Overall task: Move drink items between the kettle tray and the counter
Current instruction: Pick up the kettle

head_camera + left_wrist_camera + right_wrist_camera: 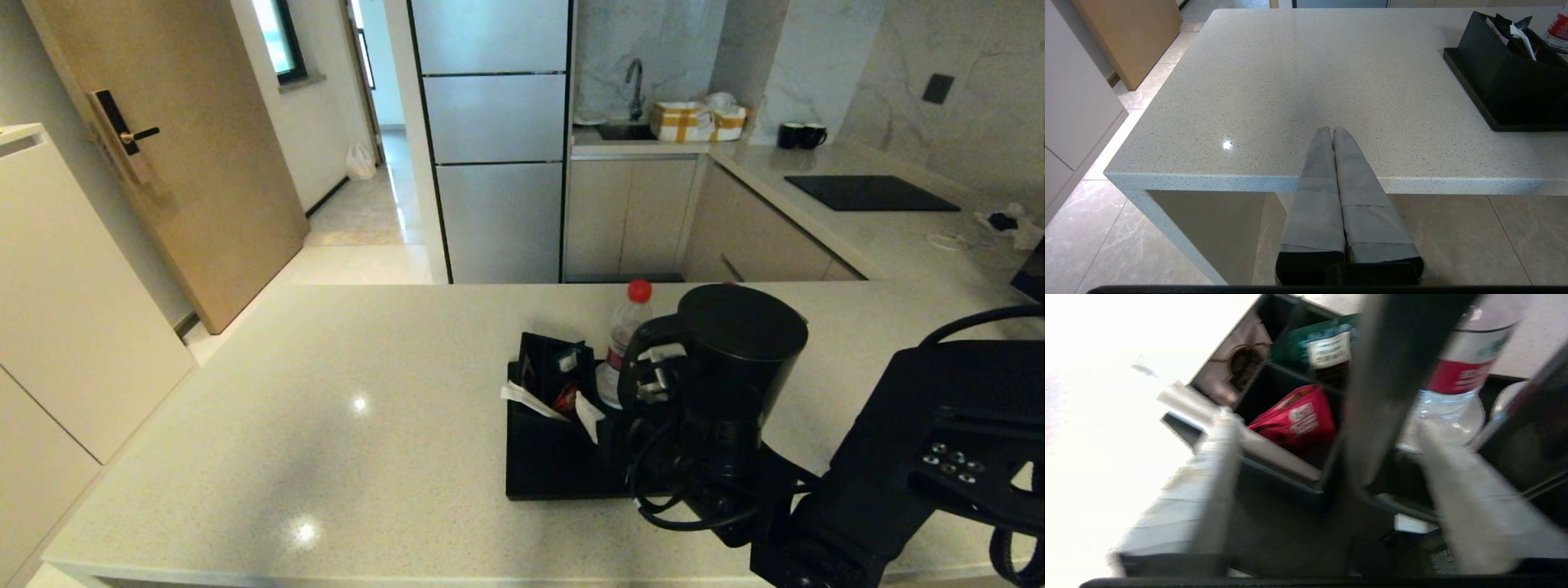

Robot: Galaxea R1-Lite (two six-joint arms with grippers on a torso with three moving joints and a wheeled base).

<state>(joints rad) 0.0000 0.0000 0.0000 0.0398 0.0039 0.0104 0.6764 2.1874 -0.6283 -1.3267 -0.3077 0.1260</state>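
Tray (555,465) sits on the counter (326,425), near its front edge, right of centre. On the tray: sachet box (551,371) at the left, water bottle (624,339) just right of it toward the back, kettle (727,367) at the right, touching or just beside the bottle.

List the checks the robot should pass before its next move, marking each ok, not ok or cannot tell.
1. Right hand open, straddling kettle handle: ok.
2. Left hand shut, parked at the counter edge: ok.
3. Water bottle clear of the handle: cannot tell.
4. Power cable tidy; it loops off the tray: not ok.
5. Kettle sitting flat on tray: cannot tell.
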